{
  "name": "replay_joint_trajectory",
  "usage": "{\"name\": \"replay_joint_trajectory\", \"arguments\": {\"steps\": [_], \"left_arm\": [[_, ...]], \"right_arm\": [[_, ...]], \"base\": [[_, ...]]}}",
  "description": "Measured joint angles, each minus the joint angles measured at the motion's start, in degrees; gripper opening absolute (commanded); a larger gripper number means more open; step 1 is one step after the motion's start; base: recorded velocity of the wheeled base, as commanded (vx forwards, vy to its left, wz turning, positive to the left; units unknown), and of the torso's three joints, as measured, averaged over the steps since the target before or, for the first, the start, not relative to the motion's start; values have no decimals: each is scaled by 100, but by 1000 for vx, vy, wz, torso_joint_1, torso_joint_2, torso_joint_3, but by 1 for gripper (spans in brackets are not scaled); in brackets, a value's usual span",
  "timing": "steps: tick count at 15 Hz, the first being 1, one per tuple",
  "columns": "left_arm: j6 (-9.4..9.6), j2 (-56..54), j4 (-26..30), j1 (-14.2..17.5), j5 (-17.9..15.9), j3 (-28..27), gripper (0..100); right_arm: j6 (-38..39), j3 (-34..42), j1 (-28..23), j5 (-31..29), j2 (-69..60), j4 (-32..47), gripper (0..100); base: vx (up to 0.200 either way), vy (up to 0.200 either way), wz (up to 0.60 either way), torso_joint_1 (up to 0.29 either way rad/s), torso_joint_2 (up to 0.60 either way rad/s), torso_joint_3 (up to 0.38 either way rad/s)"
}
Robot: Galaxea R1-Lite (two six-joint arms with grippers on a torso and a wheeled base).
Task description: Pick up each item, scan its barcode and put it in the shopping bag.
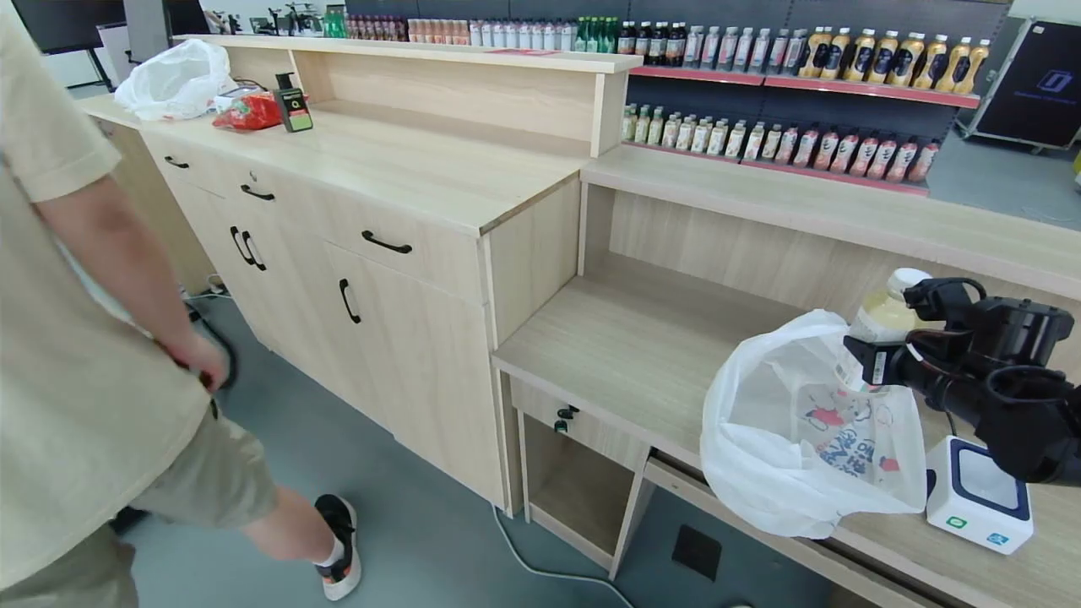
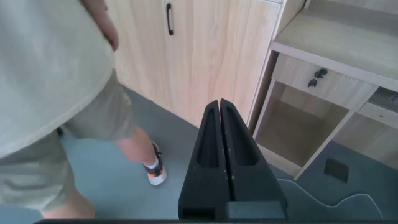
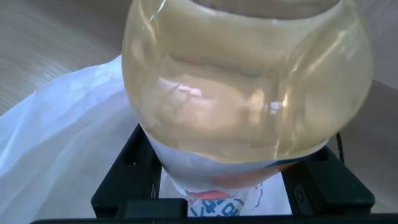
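Note:
My right gripper [image 1: 878, 342] is shut on a bottle [image 1: 878, 325] of pale yellow drink with a white cap. It holds the bottle upright at the far right rim of the white shopping bag [image 1: 802, 431], which stands open on the low counter [image 1: 642, 355]. In the right wrist view the bottle [image 3: 249, 87] is close up with the bag [image 3: 62, 143] beneath it. The white and blue barcode scanner [image 1: 980, 498] sits on the counter just right of the bag. My left gripper [image 2: 221, 134] is shut, with nothing in it, and hangs over the grey floor beside the cabinets.
A person [image 1: 84, 338] stands at the left, beside the tall cabinet counter [image 1: 372, 169]. On that counter lie another white bag [image 1: 173, 80], a red packet [image 1: 249, 110] and a small terminal [image 1: 293, 101]. Shelves of bottles [image 1: 760, 93] line the back wall.

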Motion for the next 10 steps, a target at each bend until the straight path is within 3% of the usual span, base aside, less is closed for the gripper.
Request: {"name": "replay_joint_trajectory", "arguments": {"steps": [10], "left_arm": [[0, 0, 0, 0, 0, 0, 0]], "right_arm": [[-171, -297, 152, 518, 1232, -679, 0]], "base": [[0, 0, 0, 0, 0, 0]]}}
